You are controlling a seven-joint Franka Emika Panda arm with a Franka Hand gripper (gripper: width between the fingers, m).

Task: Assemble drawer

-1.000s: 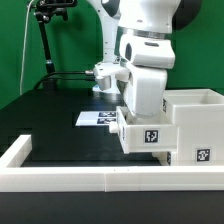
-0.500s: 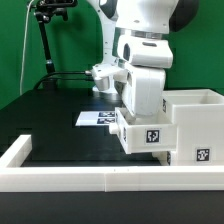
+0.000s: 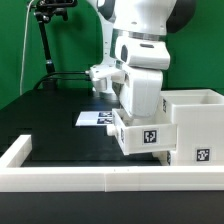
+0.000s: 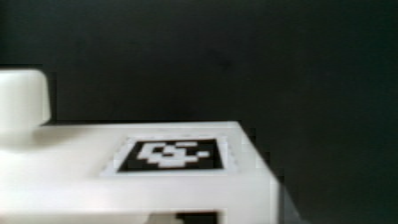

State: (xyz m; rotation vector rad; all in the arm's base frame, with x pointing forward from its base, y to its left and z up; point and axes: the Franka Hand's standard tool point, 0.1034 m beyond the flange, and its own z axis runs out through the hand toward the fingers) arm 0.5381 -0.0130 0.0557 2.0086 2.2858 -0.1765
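The tall hollow white box (image 3: 196,118) of the drawer stands at the exterior view's right, with a marker tag low on its front. A small white tray (image 3: 143,136) with a marker tag sticks out of the box's left side, off the table. My gripper (image 3: 140,116) comes down onto the tray from above. Its fingers are hidden behind the white wrist housing. In the wrist view the tray's side and tag (image 4: 173,155) fill the lower part, with a rounded white part (image 4: 18,100) beside them. The second tray is shut, beneath the open one.
The marker board (image 3: 96,118) lies on the black table behind the tray. A low white wall (image 3: 80,180) edges the table's front and the exterior view's left side. A black stand with a cable (image 3: 46,45) rises at the back left.
The arm and the tray have shifted together a little toward the exterior view's left, so the tray sticks further out of the box.
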